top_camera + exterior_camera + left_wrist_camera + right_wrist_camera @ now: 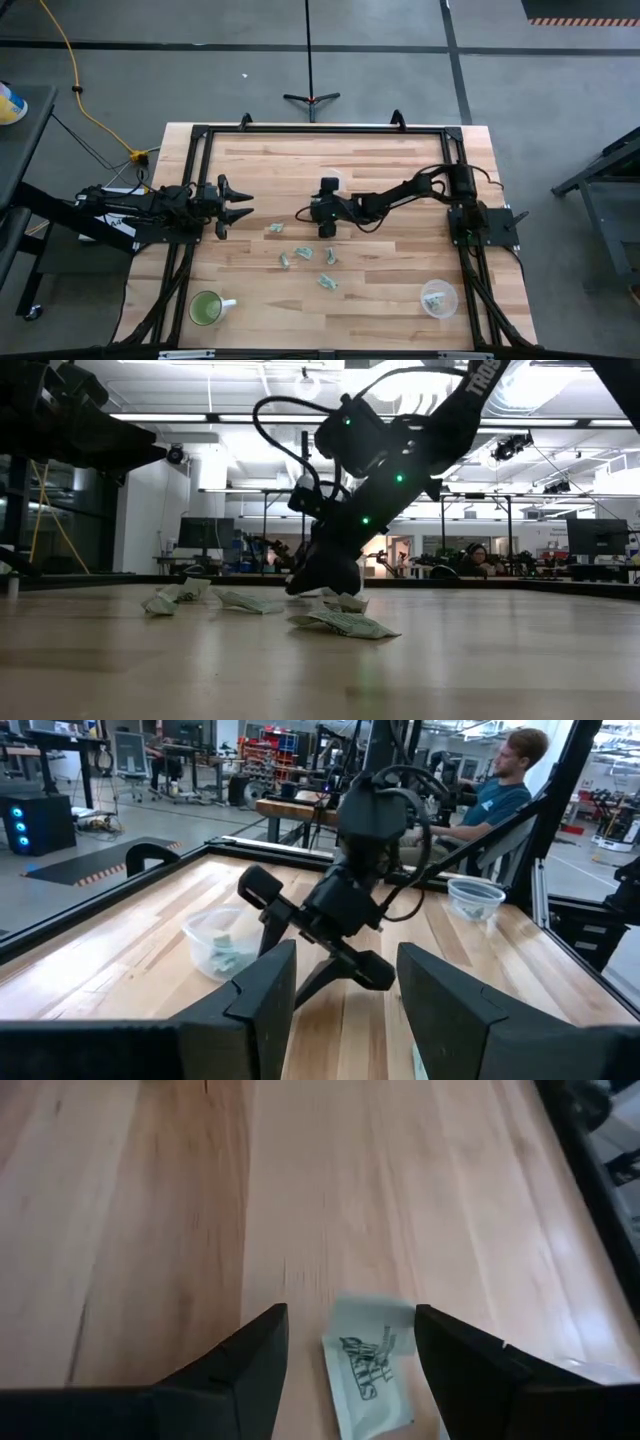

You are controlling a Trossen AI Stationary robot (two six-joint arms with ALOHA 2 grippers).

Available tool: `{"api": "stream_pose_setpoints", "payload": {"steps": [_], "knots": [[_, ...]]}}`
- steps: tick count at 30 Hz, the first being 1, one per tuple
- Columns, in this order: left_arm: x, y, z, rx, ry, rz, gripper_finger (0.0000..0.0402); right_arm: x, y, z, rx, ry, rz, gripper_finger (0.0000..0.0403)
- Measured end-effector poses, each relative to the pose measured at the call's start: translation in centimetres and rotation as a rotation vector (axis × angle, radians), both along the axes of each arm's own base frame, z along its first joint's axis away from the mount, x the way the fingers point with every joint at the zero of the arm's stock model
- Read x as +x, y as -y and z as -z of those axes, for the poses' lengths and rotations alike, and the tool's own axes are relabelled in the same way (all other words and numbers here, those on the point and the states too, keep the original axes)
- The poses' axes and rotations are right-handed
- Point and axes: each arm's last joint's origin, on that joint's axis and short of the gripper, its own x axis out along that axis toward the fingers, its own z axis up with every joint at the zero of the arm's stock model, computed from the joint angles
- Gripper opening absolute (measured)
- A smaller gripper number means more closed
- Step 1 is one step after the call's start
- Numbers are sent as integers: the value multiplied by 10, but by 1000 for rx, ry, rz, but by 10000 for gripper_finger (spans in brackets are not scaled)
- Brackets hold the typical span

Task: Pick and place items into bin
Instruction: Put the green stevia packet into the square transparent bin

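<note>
Several small pale green-and-white scraps (303,253) lie flat on the wooden table near its middle; the low view shows them as crumpled packets (345,623). My right gripper (327,226) reaches down to the table at mid-table, open. In its wrist view one printed scrap (368,1365) lies flat between its fingers (350,1320), which stand on either side without touching it. My left gripper (243,205) waits open, raised over the table's left side. The clear round bin (438,284) stands near the right near corner with scraps inside.
A green mug with a white handle (207,308) stands at the left near corner. A second clear container (331,182) sits just beyond my right gripper, toward the far edge. A black frame rims the table. A person sits beyond the table in the left wrist view (505,790).
</note>
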Motion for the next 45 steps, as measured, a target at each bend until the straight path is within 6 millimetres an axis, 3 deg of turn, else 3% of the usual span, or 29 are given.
{"api": "stream_pose_setpoints", "payload": {"steps": [8,17,32,38,45], "knots": [[0,0,0,0,0,-1,211,0,5,1,-16,5,32,205],[0,0,0,0,0,-2,211,0,5,1,8,5,-3,172],[0,0,0,0,0,-2,211,1,5,0,6,9,4,164],[0,0,0,0,0,-3,211,0,4,1,1,4,7,120],[0,0,0,0,0,-2,211,0,-5,0,-44,5,41,37]]}}
